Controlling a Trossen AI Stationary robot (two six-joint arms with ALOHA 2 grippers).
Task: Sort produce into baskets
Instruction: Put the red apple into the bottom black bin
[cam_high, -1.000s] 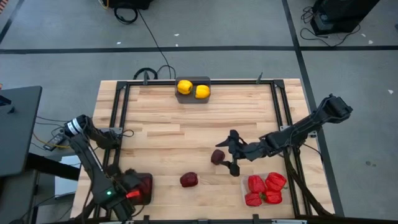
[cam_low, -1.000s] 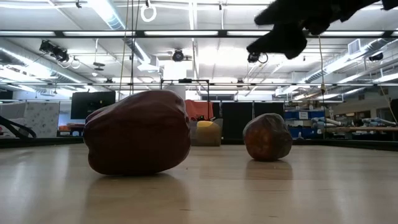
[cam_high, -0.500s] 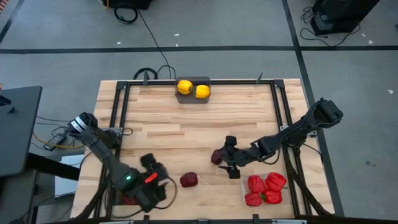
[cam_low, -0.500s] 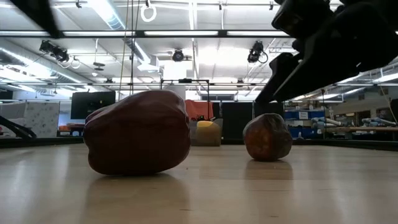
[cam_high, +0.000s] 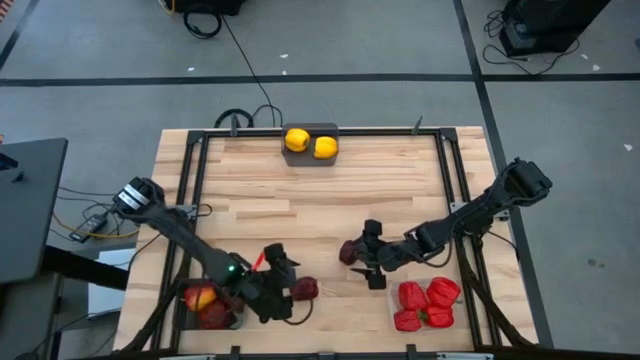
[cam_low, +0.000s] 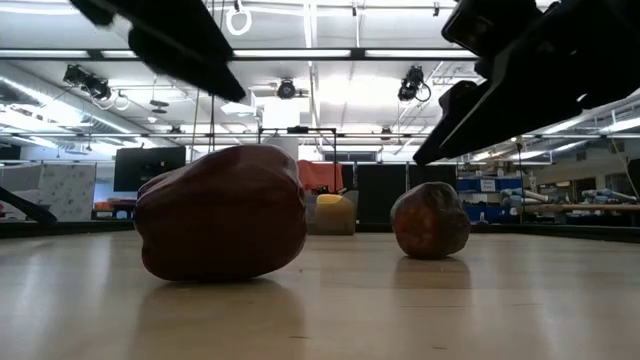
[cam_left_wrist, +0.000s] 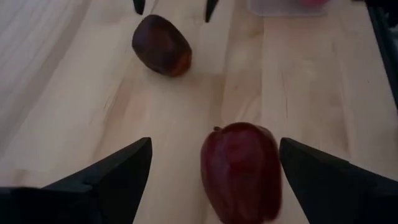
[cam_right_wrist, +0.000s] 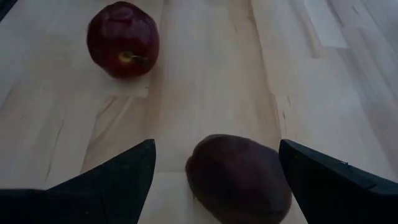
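A dark red apple (cam_high: 305, 290) lies on the table near the front edge. My left gripper (cam_high: 288, 285) stands open just to its left, its fingers well above the height of the apple (cam_left_wrist: 239, 171) without touching. A duller maroon fruit (cam_high: 350, 252) lies a little farther right. My right gripper (cam_high: 366, 256) is open and slants down over this fruit (cam_right_wrist: 239, 168), with a finger on each side. In the low view both fruits (cam_low: 220, 212) (cam_low: 430, 220) rest on the wood, with the grippers above them.
Two yellow fruits (cam_high: 310, 144) sit in a dark basket (cam_high: 310, 160) at the far edge. Red peppers (cam_high: 425, 305) fill the clear basket (cam_high: 393, 300) at the near right. A dark basket (cam_high: 185, 300) at the near left holds red and orange fruit. A black frame (cam_high: 190, 200) rims the table.
My left gripper has swung from above the near-left basket toward the table's right, along the near edge, to the red apple. It has turned and has stayed open. My right gripper has come down a little over the maroon fruit. Neither fruit has moved.
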